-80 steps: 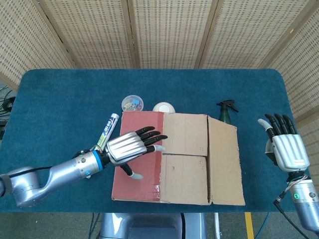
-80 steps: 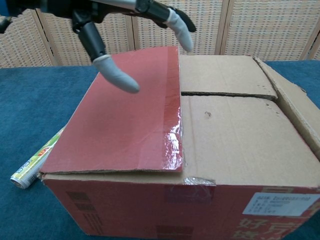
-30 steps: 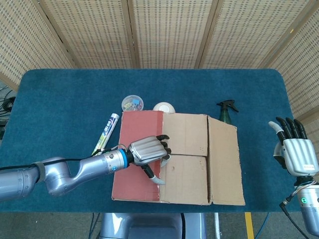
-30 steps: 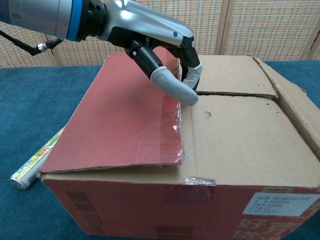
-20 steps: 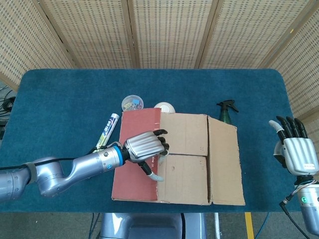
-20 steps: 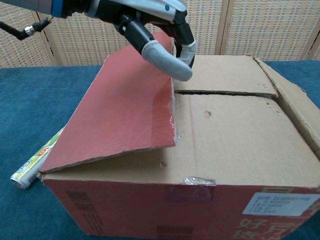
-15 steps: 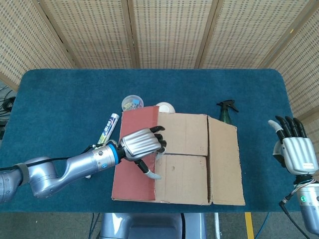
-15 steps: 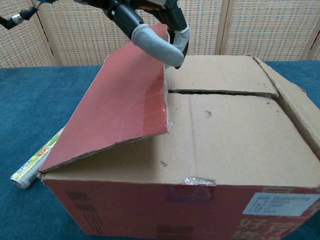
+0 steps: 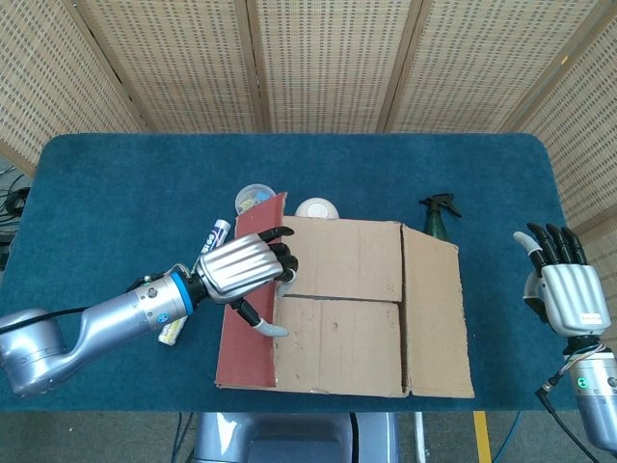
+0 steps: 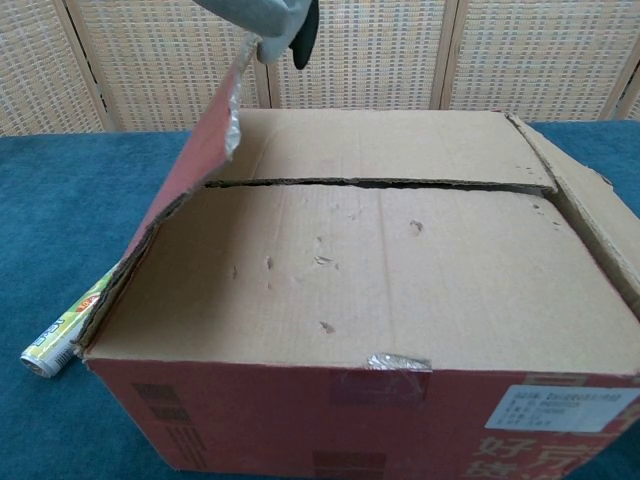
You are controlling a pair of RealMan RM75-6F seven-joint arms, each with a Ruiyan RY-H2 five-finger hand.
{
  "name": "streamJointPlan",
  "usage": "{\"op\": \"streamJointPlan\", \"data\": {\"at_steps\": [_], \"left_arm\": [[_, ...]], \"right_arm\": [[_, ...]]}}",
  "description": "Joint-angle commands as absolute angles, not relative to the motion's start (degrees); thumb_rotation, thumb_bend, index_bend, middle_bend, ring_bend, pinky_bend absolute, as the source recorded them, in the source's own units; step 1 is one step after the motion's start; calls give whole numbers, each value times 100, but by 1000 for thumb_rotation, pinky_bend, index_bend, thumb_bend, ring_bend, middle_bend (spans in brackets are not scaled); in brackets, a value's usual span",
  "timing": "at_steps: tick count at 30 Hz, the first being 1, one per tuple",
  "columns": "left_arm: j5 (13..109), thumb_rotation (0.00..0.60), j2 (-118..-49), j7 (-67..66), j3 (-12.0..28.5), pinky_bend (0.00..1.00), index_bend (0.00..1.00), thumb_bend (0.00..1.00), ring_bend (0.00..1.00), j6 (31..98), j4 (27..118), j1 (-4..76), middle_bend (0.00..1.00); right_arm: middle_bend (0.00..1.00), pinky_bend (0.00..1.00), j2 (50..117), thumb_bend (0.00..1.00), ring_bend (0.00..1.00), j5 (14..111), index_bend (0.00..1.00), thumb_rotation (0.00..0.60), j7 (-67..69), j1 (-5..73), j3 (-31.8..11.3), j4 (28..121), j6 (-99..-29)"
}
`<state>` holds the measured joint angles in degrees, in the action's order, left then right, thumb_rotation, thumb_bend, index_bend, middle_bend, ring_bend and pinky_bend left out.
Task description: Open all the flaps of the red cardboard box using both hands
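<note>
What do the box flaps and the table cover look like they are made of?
Red flap: cardboard with a glossy red face, raw fibrous edge in the chest view. Inner flaps: plain matte brown cardboard, dented and scuffed. Table cover: probably blue fabric or felt, with a fuzzy, non-reflective look.

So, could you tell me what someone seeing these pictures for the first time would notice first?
Most likely the red cardboard box at the near middle of the blue table, with its red flap raised steeply on the left side by the left hand, which grips the flap's free edge. The two brown inner flaps beneath lie flat. The right hand hangs off to the right of the box, fingers apart, holding nothing.
</note>
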<state>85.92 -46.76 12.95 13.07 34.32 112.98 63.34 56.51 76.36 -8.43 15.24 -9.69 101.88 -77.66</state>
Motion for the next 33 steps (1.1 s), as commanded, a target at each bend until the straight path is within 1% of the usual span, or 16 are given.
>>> {"op": "streamJointPlan", "data": {"at_steps": [1,17,25,33], "left_arm": [[8793,192,-4421,1505,1260,78,570,123,297,3518,11375,6196,390],[9475,189,-3523,2165,1130,78,573,123,297,4155,11531,5658,394],[9908,189,-2969,2526,917,78,576,123,300,4449,11505,5268,399],[10249,190,-2655,2846,625,78,577,122,301,4555,11377,4908,399]], "right_arm": [[92,7,5665,898,0,7618,146,600,-829,1536,-979,10173,-7743],[92,7,5681,886,0,7602,146,600,-873,1625,-1013,10205,-7620],[92,7,5709,881,0,7584,147,600,-910,1676,-1025,10213,-7558],[92,7,5753,880,0,7582,147,600,-948,1705,-1021,10220,-7532]]}}
